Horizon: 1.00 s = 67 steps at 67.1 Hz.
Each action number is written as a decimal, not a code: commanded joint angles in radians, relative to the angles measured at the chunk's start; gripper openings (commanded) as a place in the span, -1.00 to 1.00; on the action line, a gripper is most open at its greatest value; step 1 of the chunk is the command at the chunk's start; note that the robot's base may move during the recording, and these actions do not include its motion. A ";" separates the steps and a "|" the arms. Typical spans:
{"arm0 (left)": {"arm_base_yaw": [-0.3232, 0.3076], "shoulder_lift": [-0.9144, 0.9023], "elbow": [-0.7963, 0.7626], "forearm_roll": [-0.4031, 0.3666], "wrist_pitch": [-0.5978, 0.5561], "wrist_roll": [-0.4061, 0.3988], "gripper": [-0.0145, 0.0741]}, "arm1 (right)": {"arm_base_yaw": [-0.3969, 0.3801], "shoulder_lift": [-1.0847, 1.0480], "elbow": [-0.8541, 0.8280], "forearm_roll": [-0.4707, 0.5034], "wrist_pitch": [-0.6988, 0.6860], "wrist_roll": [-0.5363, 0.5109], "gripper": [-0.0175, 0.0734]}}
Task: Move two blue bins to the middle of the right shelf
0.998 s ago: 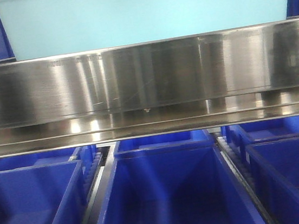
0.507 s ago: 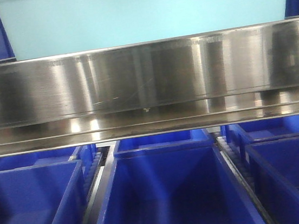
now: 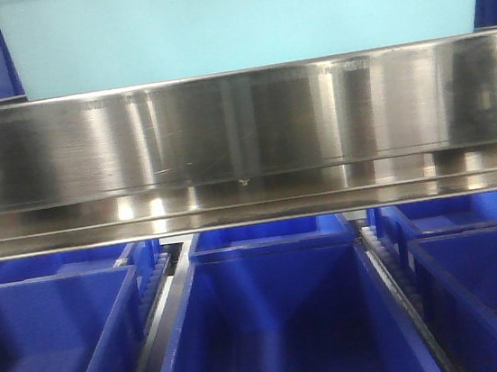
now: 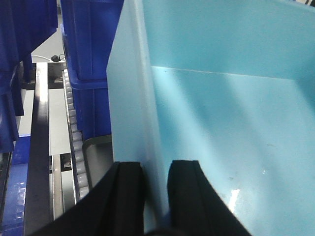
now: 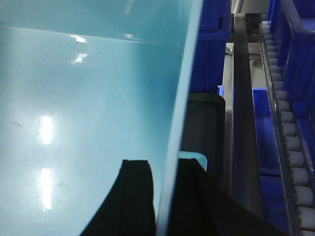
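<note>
The left gripper is pinching the left wall of the pale blue bin, with one finger inside the bin and the other outside it. The right gripper is clamped the same way on the opposite wall, so the bin hangs between the two arms with its open floor stretching ahead of both. Only one pale bin can be made out for certain.

Outward of the left gripper stand a dark blue bin and a roller track. In the front view the pale bin sits above and behind the steel rail, with more dark bins on the tier below. Whether its base touches the shelf cannot be told.

This looks like the placing step for a bin. The next move likely calls for both arms to travel forward together, keep the bin level, lower it past the rail, and only then spread their fingers.
</note>
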 commanded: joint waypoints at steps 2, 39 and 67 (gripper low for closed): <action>0.001 -0.013 -0.017 -0.043 -0.059 -0.002 -0.92 | -0.001 -0.007 -0.009 -0.001 -0.066 -0.020 -0.95; 0.001 0.060 -0.015 -0.062 0.192 -0.002 -0.92 | -0.001 0.039 -0.008 -0.017 0.059 -0.020 -0.95; 0.001 0.148 0.023 -0.039 0.274 -0.002 -0.92 | -0.001 0.104 -0.006 -0.055 0.113 -0.020 -0.95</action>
